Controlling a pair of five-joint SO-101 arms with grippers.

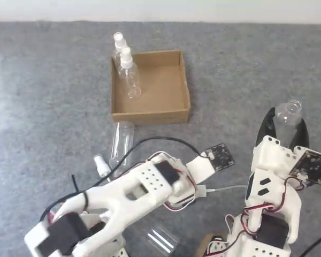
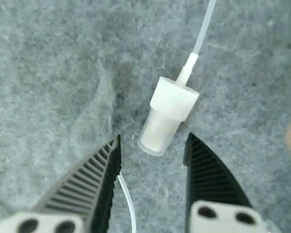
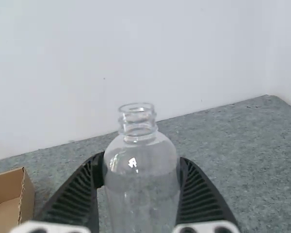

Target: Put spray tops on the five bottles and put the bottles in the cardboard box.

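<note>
Our left hand (image 2: 153,138) gapes wide over a white plastic spray top (image 2: 167,114) lying on the fuzzy counter (image 2: 48,73); our right hand (image 3: 140,159) clamps a clear round-shouldered bottle (image 3: 138,141) upright, well apart from the cardboard box (image 1: 150,115).

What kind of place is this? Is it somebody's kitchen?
Probably not. It looks like a robot test bench in a lab or workshop: two robot arms sit on a grey carpeted table beside a cardboard box, with a bare white wall behind.

Two clear spray-topped bottles (image 1: 131,81) sit inside the brown cardboard box (image 1: 150,115); a clear topless bottle (image 1: 121,142) lies just before it.
</note>
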